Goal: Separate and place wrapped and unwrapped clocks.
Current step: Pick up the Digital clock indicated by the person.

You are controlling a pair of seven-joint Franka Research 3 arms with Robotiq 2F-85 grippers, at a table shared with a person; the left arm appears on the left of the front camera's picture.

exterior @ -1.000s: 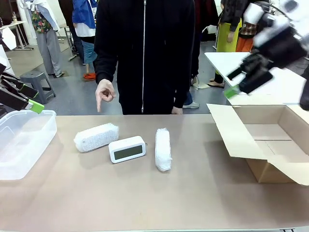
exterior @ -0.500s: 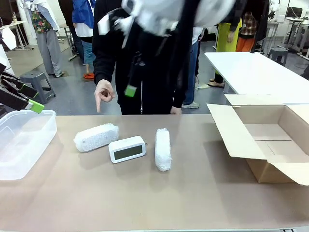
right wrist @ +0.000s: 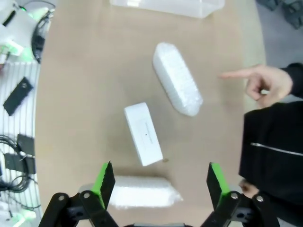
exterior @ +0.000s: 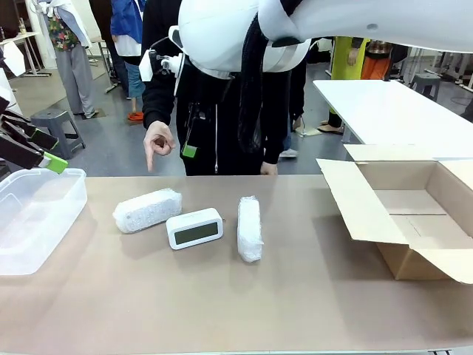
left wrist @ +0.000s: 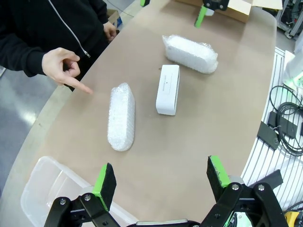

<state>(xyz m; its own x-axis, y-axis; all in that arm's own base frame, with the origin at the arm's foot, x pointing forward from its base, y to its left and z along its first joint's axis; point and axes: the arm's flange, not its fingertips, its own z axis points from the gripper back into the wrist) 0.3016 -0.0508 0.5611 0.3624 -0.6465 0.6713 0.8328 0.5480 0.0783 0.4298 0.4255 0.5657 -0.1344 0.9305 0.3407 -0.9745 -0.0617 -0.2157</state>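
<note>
Since a second ago my right arm has swung from over the cardboard box (exterior: 414,222) to high above the table's middle; the clocks have not moved. My right gripper (right wrist: 159,182) points down at a slant, jaws wide, holding nothing. My left gripper (left wrist: 160,177) hovers by the clear plastic bin (exterior: 33,222), equally wide and empty. On the brown table (exterior: 222,303) the bare digital clock (exterior: 194,228) lies between the left foam-wrapped clock (exterior: 147,209) and the right foam-wrapped clock (exterior: 250,228). A person's hand (exterior: 159,142) points down at the far edge.
</note>
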